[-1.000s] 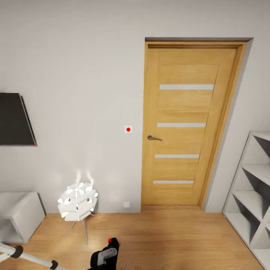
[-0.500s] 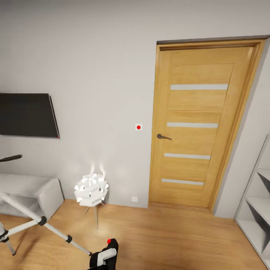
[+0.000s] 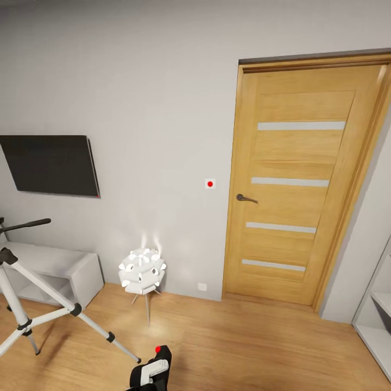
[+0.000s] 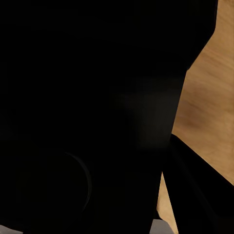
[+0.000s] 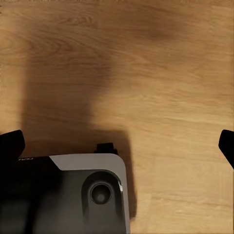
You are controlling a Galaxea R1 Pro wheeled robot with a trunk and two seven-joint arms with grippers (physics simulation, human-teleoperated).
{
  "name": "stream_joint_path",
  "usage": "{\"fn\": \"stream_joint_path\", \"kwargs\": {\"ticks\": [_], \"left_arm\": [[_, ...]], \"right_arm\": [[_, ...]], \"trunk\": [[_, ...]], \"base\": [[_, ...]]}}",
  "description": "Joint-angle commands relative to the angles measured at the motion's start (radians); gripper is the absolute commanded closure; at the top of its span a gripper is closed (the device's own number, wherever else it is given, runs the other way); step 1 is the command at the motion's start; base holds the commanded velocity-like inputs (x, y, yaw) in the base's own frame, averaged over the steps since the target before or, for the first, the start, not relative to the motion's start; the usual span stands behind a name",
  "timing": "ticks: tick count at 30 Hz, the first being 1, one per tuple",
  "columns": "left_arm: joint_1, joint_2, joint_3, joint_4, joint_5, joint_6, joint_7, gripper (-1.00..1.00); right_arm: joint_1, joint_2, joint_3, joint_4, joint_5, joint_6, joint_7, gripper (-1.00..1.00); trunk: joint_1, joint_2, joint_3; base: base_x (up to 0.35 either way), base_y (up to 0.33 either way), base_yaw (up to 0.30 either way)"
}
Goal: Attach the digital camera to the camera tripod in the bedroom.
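Note:
The camera tripod [image 3: 53, 300] stands at the left of the head view on the wood floor, with silver-white legs, black joints and its long black pan handle [image 3: 26, 224] pointing right. At the bottom middle of that view the digital camera [image 3: 162, 356] shows its red button, with a white finger pad of my left gripper [image 3: 147, 374] against it. In the left wrist view a black mass, the digital camera [image 4: 97, 97], sits close to the lens. My right gripper [image 5: 119, 146] hangs open over bare floor, its dark fingertips [image 5: 11, 145] far apart.
A closed wooden door [image 3: 296, 184] is at the right, a wall-mounted screen [image 3: 51, 164] and a low white cabinet [image 3: 60, 267] at the left. A white flower-shaped lamp [image 3: 142, 270] stands between them. A white shelf unit [image 3: 377, 320] edges in at far right. My grey base [image 5: 73, 195] shows below.
The head view has swung left, so the whole picture shifted right and far more of the tripod has come into sight. The camera in my left gripper keeps its place.

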Motion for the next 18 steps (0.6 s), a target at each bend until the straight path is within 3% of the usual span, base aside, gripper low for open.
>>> {"fn": "stream_joint_path", "kwargs": {"ticks": [1, 18], "left_arm": [[0.000, 0.000, -0.008, 0.001, 0.010, 0.002, -0.005, 1.00], [0.000, 0.000, -0.008, 0.001, 0.010, 0.003, -0.005, 1.00]], "right_arm": [[-0.001, 0.001, -0.007, 0.003, 0.002, -0.006, -0.002, -1.00], [-0.001, -0.001, -0.007, 0.003, 0.000, -0.003, -0.003, -1.00]], "trunk": [[0.000, -0.001, 0.000], [0.000, -0.001, 0.000]], "base": [[0.000, 0.000, 0.001], [0.000, 0.000, 0.000]]}}
